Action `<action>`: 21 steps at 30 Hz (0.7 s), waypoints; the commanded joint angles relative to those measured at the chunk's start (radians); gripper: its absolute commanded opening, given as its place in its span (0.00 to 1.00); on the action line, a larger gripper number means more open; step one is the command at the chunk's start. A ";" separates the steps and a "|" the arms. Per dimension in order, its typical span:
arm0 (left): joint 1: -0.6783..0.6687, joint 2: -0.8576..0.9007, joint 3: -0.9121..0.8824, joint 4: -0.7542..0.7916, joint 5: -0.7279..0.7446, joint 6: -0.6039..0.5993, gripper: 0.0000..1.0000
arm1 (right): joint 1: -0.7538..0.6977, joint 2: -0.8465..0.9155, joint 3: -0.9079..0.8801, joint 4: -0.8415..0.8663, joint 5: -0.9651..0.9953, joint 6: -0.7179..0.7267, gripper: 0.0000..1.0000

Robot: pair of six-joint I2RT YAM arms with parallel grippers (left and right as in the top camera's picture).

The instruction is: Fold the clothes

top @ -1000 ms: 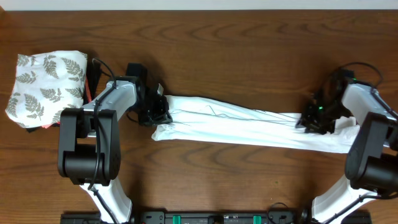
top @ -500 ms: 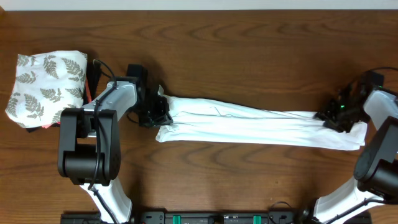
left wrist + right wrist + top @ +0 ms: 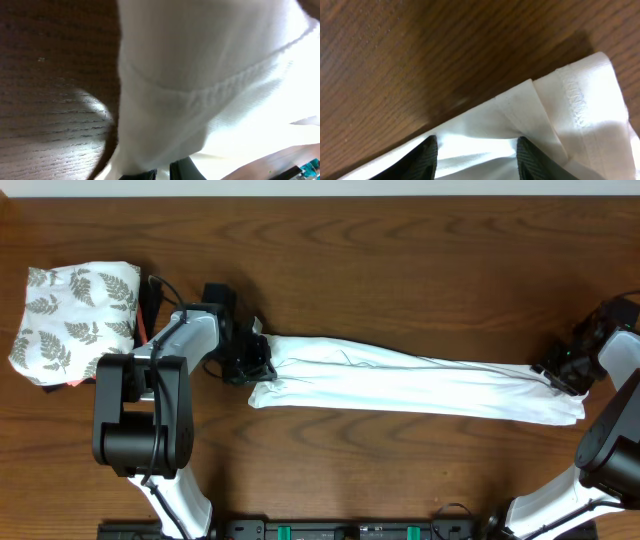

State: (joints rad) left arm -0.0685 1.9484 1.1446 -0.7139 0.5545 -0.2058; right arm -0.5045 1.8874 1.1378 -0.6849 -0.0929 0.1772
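Wooden table (image 3: pixel 400 270) under the stretched T-shirt (image 3: pixel 400 385): I clamp one end in the left gripper (image 3: pixel 258 365) for tension; the right gripper (image 3: pixel 560 370) stands parted at its opposite end.

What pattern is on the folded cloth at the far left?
The folded cloth shows grey fern leaves on white; best seen overhead.

T-shirt (image 3: pixel 410 385): plain white throughout, hem stitching the same white. Table (image 3: pixel 400 260): dark brown wood with wavy grain. Folded cloth (image 3: pixel 75 315): white ground with a grey fern-leaf print. Beside it, a red garment edge (image 3: pixel 146 332) and a black garment (image 3: pixel 150 298). Left arm (image 3: pixel 190 330): white casing, black housings. Right gripper (image 3: pixel 477 152): black fingers (image 3: pixel 427 156).
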 commanded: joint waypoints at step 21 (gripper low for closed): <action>0.024 0.032 -0.023 -0.006 -0.136 0.010 0.12 | -0.090 -0.213 0.232 -0.241 -0.015 -0.080 0.64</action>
State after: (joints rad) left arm -0.0654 1.9484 1.1446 -0.7166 0.5491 -0.2058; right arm -0.5655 1.7542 1.3476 -0.8684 -0.1524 0.1150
